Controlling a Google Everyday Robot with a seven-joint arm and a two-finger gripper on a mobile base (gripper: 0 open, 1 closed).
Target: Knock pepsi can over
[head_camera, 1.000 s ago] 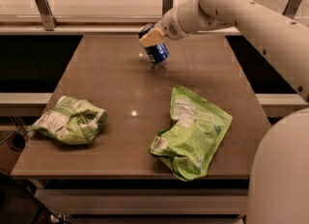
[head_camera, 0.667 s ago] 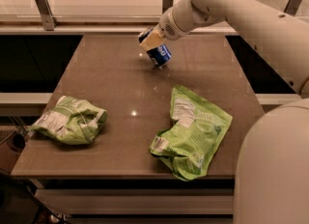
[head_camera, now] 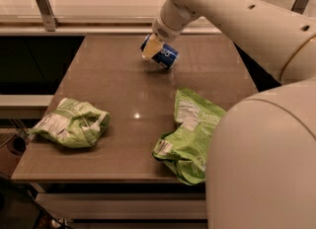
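The pepsi can (head_camera: 166,56) is dark blue with white markings. It is at the far middle of the brown table (head_camera: 113,82), tipped steeply over with its top end toward the left, and is still held in my gripper. My gripper (head_camera: 152,46) reaches down from the upper right on the white arm. Its pale tip is against the can's left end and covers part of it.
A crumpled green bag (head_camera: 71,123) lies at the table's front left. A larger green bag (head_camera: 190,134) lies at the front right, partly behind my white body (head_camera: 261,164). A counter with a metal post (head_camera: 44,8) runs behind the table.
The can has tipped further, from leaning to nearly on its side. The arm has swung closer to the camera and fills more of the right side.
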